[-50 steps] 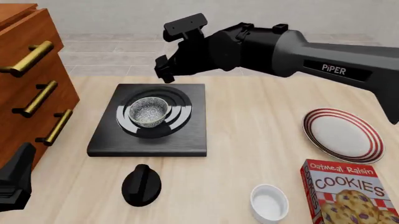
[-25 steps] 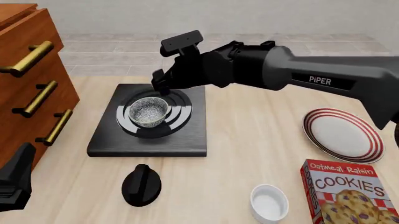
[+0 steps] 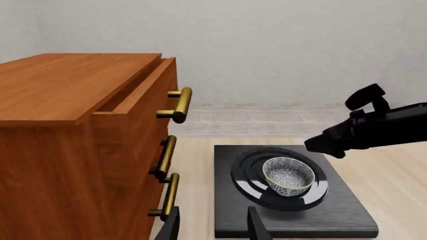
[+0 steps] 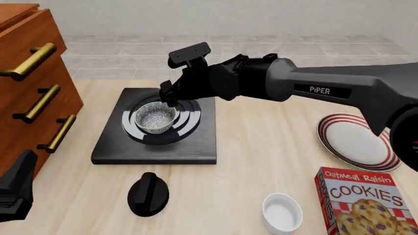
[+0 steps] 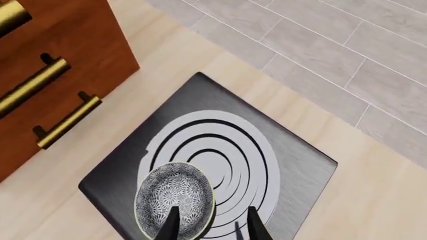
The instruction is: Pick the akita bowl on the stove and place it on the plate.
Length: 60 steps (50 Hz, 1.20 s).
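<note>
Since the earlier front view the right pincer point(image 4: 167, 93) has come down and forward to the far rim of the bowl point(image 4: 155, 116), which sits on the stove point(image 4: 196, 142) rings left of centre. In the right wrist view its fingers point(image 5: 172, 225) stand narrowly apart, one over the bowl's rim, nothing held. The left pincer point(image 3: 212, 227) is parted and empty at lower left by the drawers point(image 4: 33, 93); the plate point(image 4: 358, 142) lies at the right of the table point(image 4: 261, 161).
</note>
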{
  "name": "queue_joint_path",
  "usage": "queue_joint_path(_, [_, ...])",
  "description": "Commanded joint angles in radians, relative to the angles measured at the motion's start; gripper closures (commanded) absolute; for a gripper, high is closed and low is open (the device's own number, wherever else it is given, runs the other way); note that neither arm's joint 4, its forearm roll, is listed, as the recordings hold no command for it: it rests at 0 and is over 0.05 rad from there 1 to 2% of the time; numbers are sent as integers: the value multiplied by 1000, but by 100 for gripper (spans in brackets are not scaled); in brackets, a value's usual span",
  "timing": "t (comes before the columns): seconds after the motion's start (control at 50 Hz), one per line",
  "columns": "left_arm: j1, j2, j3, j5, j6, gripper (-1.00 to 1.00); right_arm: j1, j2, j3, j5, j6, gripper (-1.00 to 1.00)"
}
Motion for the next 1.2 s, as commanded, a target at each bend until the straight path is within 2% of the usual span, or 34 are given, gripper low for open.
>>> queue_joint_path(0.02, [0, 0, 0, 0, 0, -100, -5, 28, -3, -16, 5, -100])
queue_joint_path(0.62, [0, 0, 0, 0, 0, -100, -35, 147, -84, -25, 10, -100])
queue_joint_path(0.9, [0, 0, 0, 0, 0, -100, -7, 158, -44, -67, 45, -100])
queue_joint_path(1.2, [0, 0, 0, 0, 0, -100, -8, 198, -64, -76, 56, -100])
